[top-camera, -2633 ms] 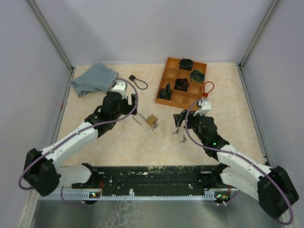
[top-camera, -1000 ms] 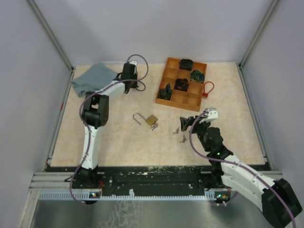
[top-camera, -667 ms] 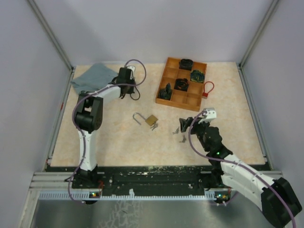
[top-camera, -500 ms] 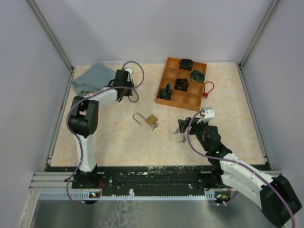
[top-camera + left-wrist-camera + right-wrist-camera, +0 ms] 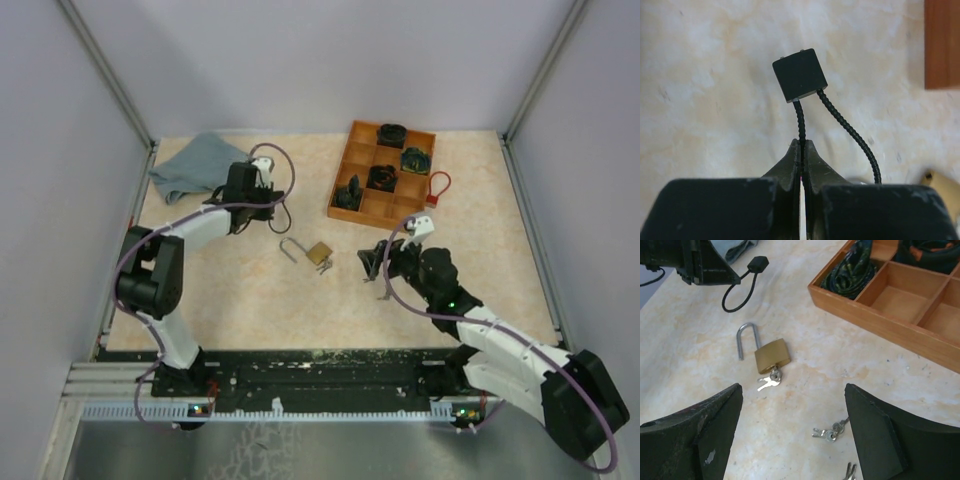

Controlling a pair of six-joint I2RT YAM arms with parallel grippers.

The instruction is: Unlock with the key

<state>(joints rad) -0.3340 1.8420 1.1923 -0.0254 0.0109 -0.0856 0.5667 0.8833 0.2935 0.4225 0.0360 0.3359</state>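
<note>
A brass padlock (image 5: 319,252) lies mid-table, one leg of its steel shackle (image 5: 747,335) free of the body. A small bunch of keys (image 5: 769,381) sits at its keyhole end. My right gripper (image 5: 792,390) hovers open just right of it (image 5: 375,262), with nothing between its fingers. Loose keys (image 5: 830,432) lie on the table under it. My left gripper (image 5: 801,145) is shut on the thin cable of a black cable lock (image 5: 800,75), at the back left (image 5: 267,196).
A wooden compartment tray (image 5: 360,152) holding coiled locks stands at the back right, with a red cable lock (image 5: 437,187) beside it. A grey cloth (image 5: 200,165) lies at the back left. More loose keys (image 5: 850,472) lie near the right gripper.
The left arm moved down, and its gripper shut on the black lock's cable. The right gripper moved slightly left, toward the padlock.
</note>
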